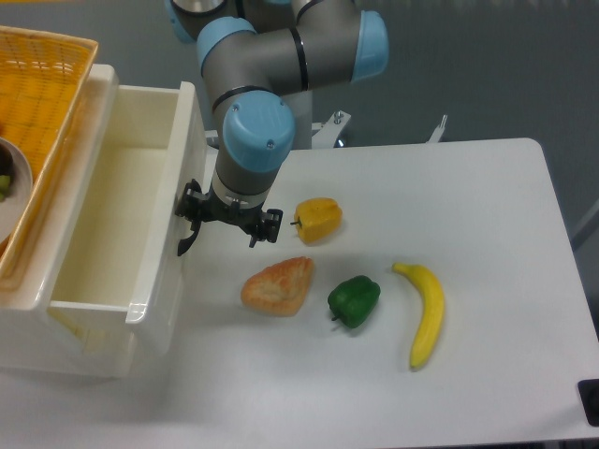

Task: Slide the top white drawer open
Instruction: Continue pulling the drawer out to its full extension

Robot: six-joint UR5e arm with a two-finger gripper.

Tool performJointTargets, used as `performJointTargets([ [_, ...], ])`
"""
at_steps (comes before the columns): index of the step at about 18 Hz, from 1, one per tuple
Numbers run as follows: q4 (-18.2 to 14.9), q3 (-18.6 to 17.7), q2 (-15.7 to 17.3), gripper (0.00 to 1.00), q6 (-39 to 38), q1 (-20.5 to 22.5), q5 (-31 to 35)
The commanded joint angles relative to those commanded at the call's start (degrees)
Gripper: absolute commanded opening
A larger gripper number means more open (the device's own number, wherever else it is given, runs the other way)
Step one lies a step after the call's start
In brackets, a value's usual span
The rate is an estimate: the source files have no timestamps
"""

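The top white drawer point(112, 215) is slid out to the right of the cabinet, and its deep cream-white box shows empty inside. Its front panel point(178, 281) faces the table. A curved black handle point(184, 243) sticks out from that panel. My gripper point(229, 221) hangs just to the right of the panel, pointing down. Its black fingers point(267, 227) stand spread apart with nothing between them, the left one close to the handle. The lower drawer is hidden under the open one.
A yellow wicker basket point(47, 75) with a bowl rests on the cabinet top at left. On the white table lie a yellow pepper point(318, 219), a bread piece point(278, 285), a green pepper point(354, 299) and a banana point(426, 313).
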Motion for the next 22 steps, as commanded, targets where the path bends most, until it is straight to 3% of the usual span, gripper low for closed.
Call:
performJointTargets([
  [22, -0.9, 0.6, -1.1, 1.00, 1.4, 1.8, -1.8],
])
